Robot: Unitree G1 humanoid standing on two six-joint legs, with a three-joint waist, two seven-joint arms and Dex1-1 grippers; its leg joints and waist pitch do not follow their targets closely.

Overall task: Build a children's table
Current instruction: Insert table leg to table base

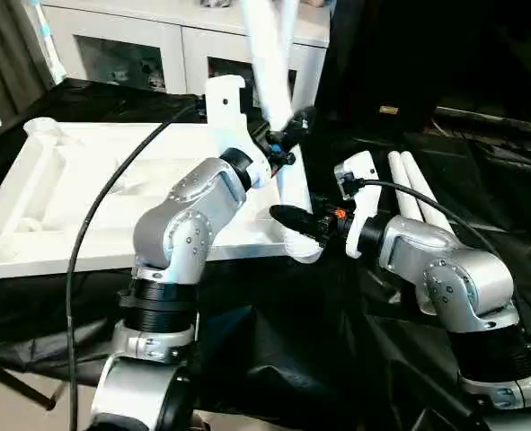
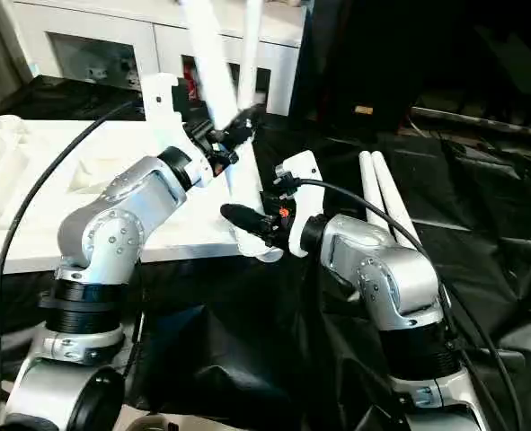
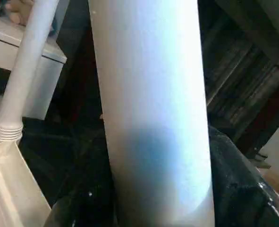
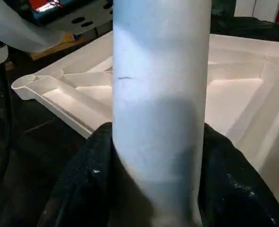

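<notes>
Silver forearms (image 1: 184, 224) frame a smooth white tube leg (image 1: 274, 81) in the air beside the ribbed top's (image 1: 85, 180) near corner; left jaws pinch it high, right jaws low. Two legs (image 1: 418, 197) lie on black cloth (image 1: 274, 359) rightward.

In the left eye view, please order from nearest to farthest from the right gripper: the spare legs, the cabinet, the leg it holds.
From the right gripper:
1. Held leg, between its fingers, in the air beside the tabletop's near corner.
2. Spare legs, lying on the black cloth to its right.
3. Cabinet, behind the table, at the back left.
</notes>
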